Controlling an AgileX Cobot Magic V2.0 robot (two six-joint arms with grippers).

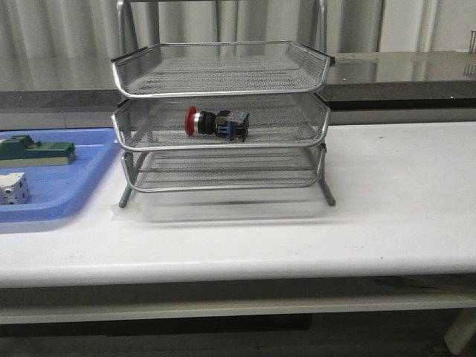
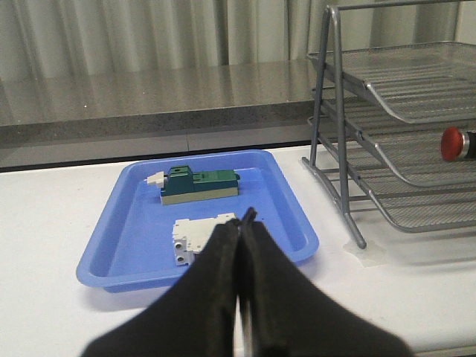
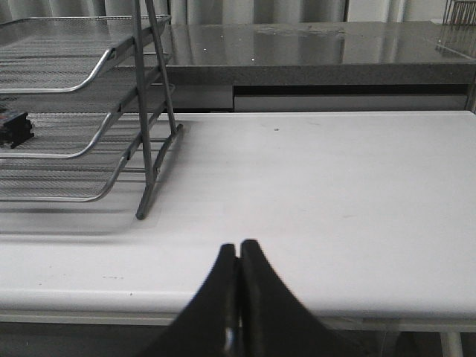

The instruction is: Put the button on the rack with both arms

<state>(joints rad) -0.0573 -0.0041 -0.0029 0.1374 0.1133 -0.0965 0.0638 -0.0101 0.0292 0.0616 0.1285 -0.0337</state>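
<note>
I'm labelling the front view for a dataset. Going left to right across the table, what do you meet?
Green block and, nearer the camera, white switch, both in the blue tray → rack, with the button lying on its middle tier → bare white table.

The rack [image 1: 221,111] stands on the desk [image 1: 387,208], toward its back. The button [image 1: 216,123] lies on its side in the middle tier. Just left of the rack sits a tray [image 1: 74,186] holding a block [image 1: 37,151] behind a switch [image 1: 13,187].
</note>
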